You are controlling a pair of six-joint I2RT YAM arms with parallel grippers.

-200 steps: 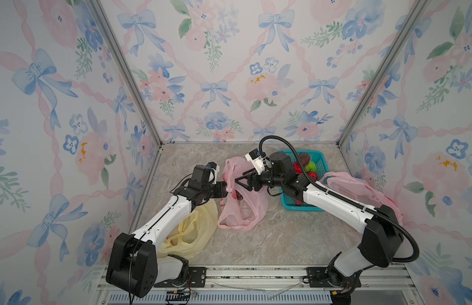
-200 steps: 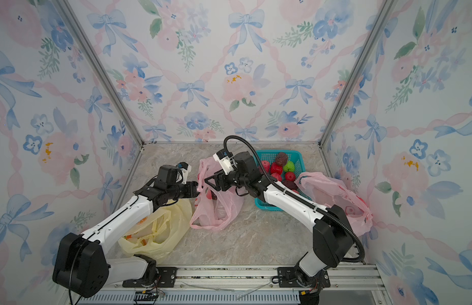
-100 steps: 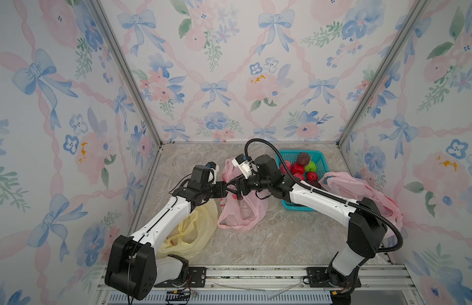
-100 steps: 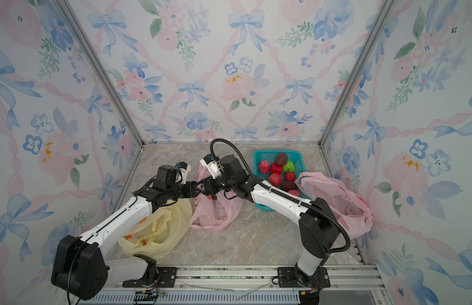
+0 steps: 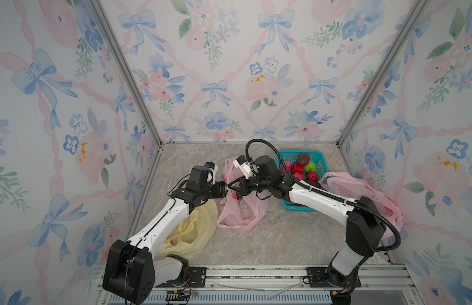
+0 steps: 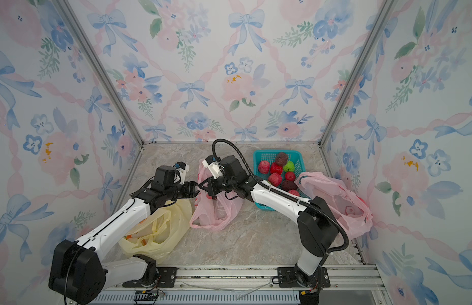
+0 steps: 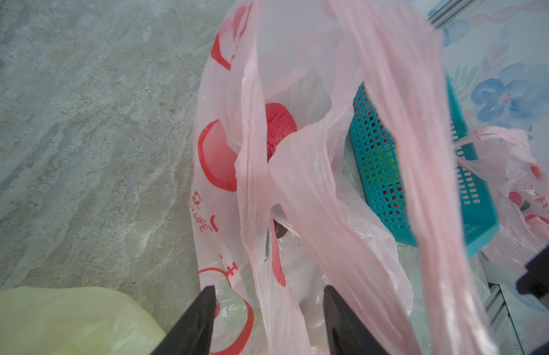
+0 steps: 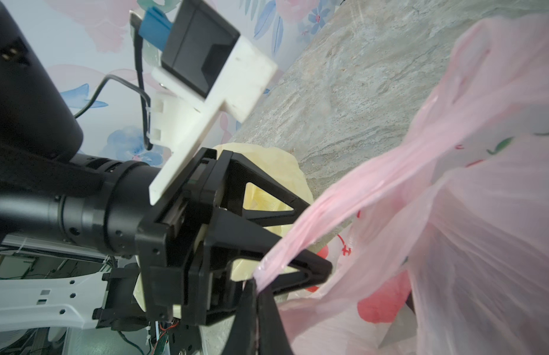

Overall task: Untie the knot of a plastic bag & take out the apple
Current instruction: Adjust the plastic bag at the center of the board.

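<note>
The pink plastic bag (image 5: 240, 208) sits on the marble-patterned floor (image 5: 282, 237) just beside the teal basket (image 5: 319, 161), on the side away from the right wall; its handles are drawn upward and its mouth is parted. Inside it, the left wrist view shows the red apple (image 7: 277, 123) low in the bag, partly covered by a pink handle strip. The right gripper (image 8: 260, 295) has its jaws pressed together on the end of one handle strip of the pink plastic bag, as seen in the right wrist view. The left gripper (image 7: 268, 295) stands with its jaws moderately apart, a band of the bag's film lying between the two fingers (image 7: 199, 313); whether they press on it cannot be told. In both top views the two grippers meet tip to tip above the bag's left side. The teal basket holds several red, dark and green fruits (image 6: 282, 169). A yellow bag (image 5: 192, 232) lies beside the pink plastic bag, under the left arm, and a second pink bag (image 6: 343, 200) lies against the basket's far side.
</note>
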